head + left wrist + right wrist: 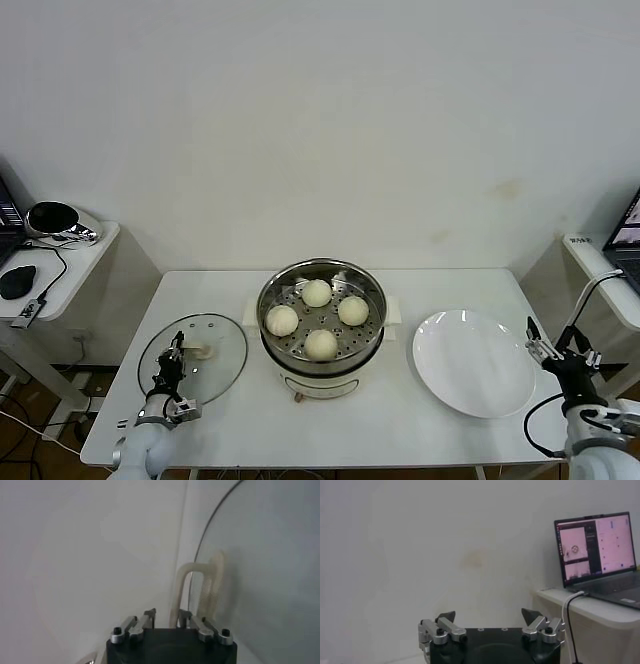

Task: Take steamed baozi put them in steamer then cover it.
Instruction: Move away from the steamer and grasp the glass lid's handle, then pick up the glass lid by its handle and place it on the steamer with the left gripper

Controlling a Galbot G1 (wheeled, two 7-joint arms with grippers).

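- All four baozi (317,293) sat in the steamer (321,318).
- Left pincer (175,352) stood narrow about the handle of the cover (225,352) lying on the table (400,420).
- A shallow pinch might have dropped the glass.
- Right pincer (543,347) idled wide by the plate (470,365).

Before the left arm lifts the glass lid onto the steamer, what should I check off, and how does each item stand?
1. All four cream-white round dough buns in the shiny steel steamer pot: ok.
2. Flat white round plate empty: ok.
3. Left claw at the cream handle of the round clear glass lid: ok.
4. Left claw closed on the handle: cannot tell.
5. Right claw open, parked beyond the plate, away from the pot: ok.
6. Pot top unobstructed: ok.
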